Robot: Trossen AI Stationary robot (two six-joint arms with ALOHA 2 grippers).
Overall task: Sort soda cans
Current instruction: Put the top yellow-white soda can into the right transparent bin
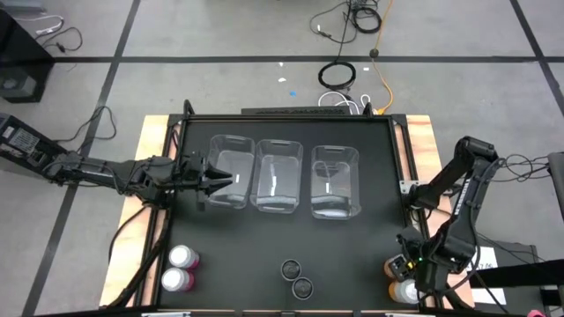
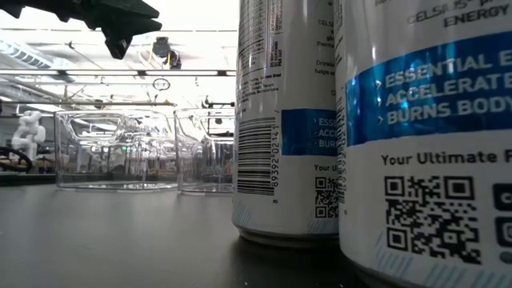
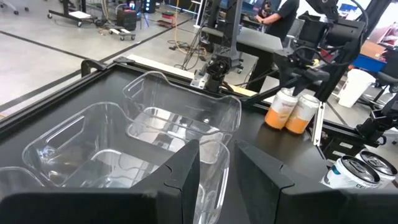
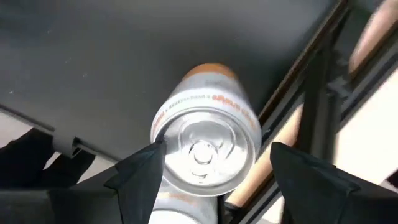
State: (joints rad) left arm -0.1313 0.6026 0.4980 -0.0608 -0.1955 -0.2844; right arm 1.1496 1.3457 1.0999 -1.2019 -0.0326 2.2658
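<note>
Two orange cans (image 1: 401,280) upright, side by side at the mat's near right corner, against the dark frame rail (image 4: 311,81); seen again from the left wrist as a touching pair (image 3: 291,111) beyond the bins. One silver top (image 4: 202,149) is near the middle of the right wrist view. Right gripper (image 4: 211,171) directly above that can, fingers (image 4: 140,177) spread wide on either side of the top, not closed on it; whether the pads touch the can's side is hard to judge from here.

Two pink cans (image 1: 181,269) upright at the near left corner, just beside each other. Two dark-topped cans (image 1: 297,278) near the middle of the front edge, touching or nearly so; close before the low camera, with white bodies, blue bands and printed codes (image 2: 284,120).

Three clear bins (image 1: 284,176) in a row across the middle of the black mat (image 1: 352,255), well apart from all the cans.

Left gripper (image 1: 220,180) held over the leftmost bin (image 1: 231,172), up off the table, fingers (image 3: 180,180) slightly parted, with nothing between them. Tip also visible high in the low view (image 2: 120,28).

Beyond the table: grey floor with cables (image 1: 348,75), and part of a person in dark clothing (image 3: 283,12) in the far room.
</note>
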